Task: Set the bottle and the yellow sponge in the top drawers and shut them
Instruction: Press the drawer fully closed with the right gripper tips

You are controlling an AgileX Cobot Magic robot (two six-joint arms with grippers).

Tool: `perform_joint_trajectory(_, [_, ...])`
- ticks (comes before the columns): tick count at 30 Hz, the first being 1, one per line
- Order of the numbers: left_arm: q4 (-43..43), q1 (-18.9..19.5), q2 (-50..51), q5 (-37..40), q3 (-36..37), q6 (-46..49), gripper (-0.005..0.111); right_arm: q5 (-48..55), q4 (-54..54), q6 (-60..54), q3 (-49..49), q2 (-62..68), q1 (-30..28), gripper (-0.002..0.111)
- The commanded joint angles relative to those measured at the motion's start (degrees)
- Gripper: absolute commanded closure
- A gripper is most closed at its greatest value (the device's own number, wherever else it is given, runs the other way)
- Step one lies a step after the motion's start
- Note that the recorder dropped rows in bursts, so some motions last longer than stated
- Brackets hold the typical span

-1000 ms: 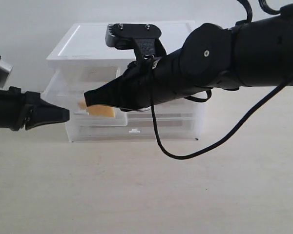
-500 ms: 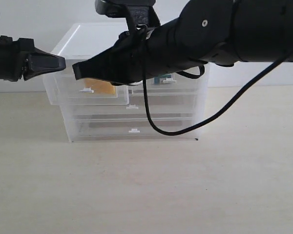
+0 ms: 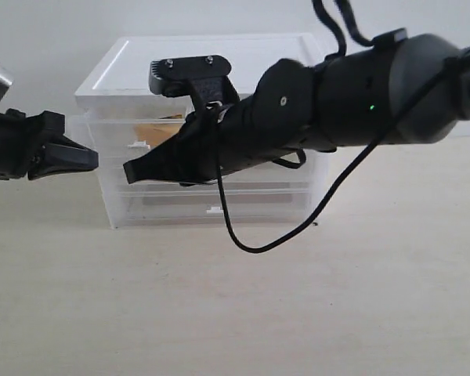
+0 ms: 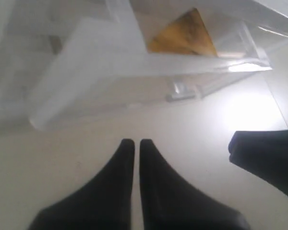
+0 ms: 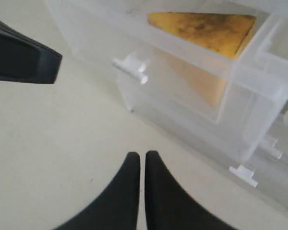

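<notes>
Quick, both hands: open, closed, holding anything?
Left hand: closed, holding nothing.
Right hand: closed, holding nothing.

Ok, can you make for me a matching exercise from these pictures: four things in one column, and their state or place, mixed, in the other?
Things
1 yellow sponge
2 left top drawer
3 left gripper
4 black cable

States
A shut, holding nothing
B hangs in a loop
C pulled out
D inside a drawer

Pairs: 1-D, 2-C, 3-A, 4-B
</notes>
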Motion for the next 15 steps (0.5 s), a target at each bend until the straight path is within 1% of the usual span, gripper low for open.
perform_joint_trajectory(1, [-11.7, 0.0, -0.3, -6.2, 0.2, 11.5, 0.103, -11.5, -0.2, -0.8, -0.3, 2.6, 0.0, 0.108])
perform_joint_trajectory(3, [-19.3, 0.0, -0.3, -6.4, -0.1, 18.4, 0.103, -15.3, -0.2, -1.2, -0.3, 2.9, 0.0, 0.108])
perform_joint_trajectory(5, [-24.5, 0.0, -0.3, -6.1, -1.1, 21.7, 0.103, -18.7, -0.2, -1.5, -0.3, 2.9, -0.3, 0.108])
perform_joint_trajectory(10, [-24.8, 0.0, 0.3, -5.3, -4.9, 22.1, 0.103, -23.3, -0.2, -2.2, -0.3, 2.9, -1.3, 0.108])
perform_joint_trajectory(15, [-24.8, 0.0, 0.3, -3.7, -5.9, 21.2, 0.103, -23.2, -0.2, -2.5, -0.4, 2.6, -1.8, 0.108])
